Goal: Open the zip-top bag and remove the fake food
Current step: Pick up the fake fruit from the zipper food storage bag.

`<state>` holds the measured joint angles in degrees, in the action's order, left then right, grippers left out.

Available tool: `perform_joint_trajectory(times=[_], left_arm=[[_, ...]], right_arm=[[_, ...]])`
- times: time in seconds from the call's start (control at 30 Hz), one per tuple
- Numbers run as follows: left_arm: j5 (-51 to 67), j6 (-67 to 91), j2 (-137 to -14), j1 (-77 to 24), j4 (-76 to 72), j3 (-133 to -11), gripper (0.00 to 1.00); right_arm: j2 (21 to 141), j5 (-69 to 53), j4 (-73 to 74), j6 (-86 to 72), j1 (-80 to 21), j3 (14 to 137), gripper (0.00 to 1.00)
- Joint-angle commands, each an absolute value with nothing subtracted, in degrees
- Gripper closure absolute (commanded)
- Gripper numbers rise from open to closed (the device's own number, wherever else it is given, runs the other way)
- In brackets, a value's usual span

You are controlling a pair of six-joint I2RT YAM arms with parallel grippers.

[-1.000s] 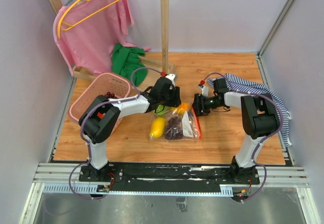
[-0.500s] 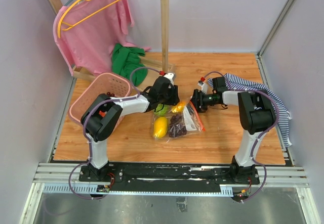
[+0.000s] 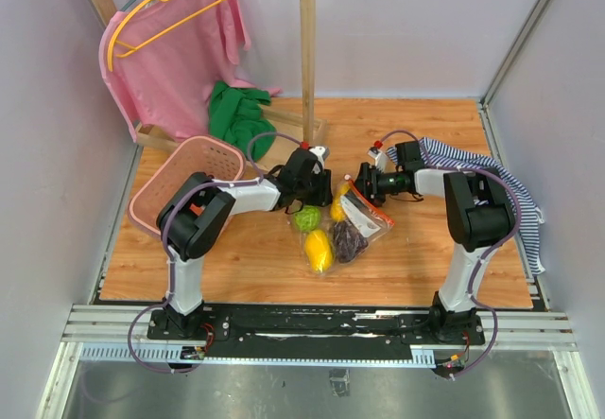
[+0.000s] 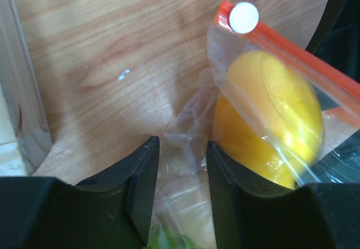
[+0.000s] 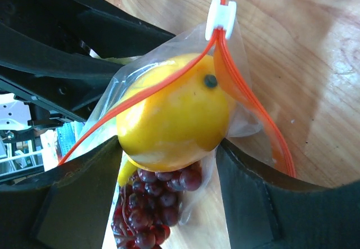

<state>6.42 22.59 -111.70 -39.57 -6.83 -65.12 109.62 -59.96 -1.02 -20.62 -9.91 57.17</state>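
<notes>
The zip-top bag (image 3: 364, 213) lies mid-table between both grippers, its red-orange zip strip (image 5: 169, 80) gaping open. My left gripper (image 3: 319, 192) is part open, with loose clear film of the bag (image 4: 181, 145) between its fingers. My right gripper (image 3: 364, 184) is open in front of an orange-yellow fruit (image 5: 174, 114) that sits in the bag's mouth, jaws wide on either side of it. The purple grape bunch (image 5: 149, 209) lies below it inside the film. In the top view a green leafy ball (image 3: 306, 218) and a yellow fruit (image 3: 319, 249) lie inside the bag. No watermelon slice shows.
A pink basket (image 3: 189, 178) stands left of the left arm. A wooden rack (image 3: 307, 50) with a pink garment and a green cloth (image 3: 236, 112) is at the back. A striped cloth (image 3: 492, 168) lies under the right arm, at the right.
The left gripper has lowered, and the bag has tipped. The green ball and the yellow fruit now lie in the bag's left part, and the grapes have shifted right.
</notes>
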Motion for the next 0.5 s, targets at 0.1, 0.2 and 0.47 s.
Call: perform_joint_trajectory(times=[0.1, 0.2, 0.47], left_arm=[[14.41, 24.84, -113.2, -41.22, -5.71, -65.02, 0.56], [14.36, 25.22, -113.16, -41.22, -5.63, -65.59, 0.55], [9.5, 25.62, -108.29, -40.68, -3.96, -64.63, 0.5]], right_arm=[[110.77, -55.7, 3.21, -15.41, -12.52, 59.76, 0.38], [110.13, -54.85, 5.13, -14.2, -12.96, 60.14, 0.41], [104.76, -53.58, 4.5, -13.1, -10.97, 58.31, 0.67]])
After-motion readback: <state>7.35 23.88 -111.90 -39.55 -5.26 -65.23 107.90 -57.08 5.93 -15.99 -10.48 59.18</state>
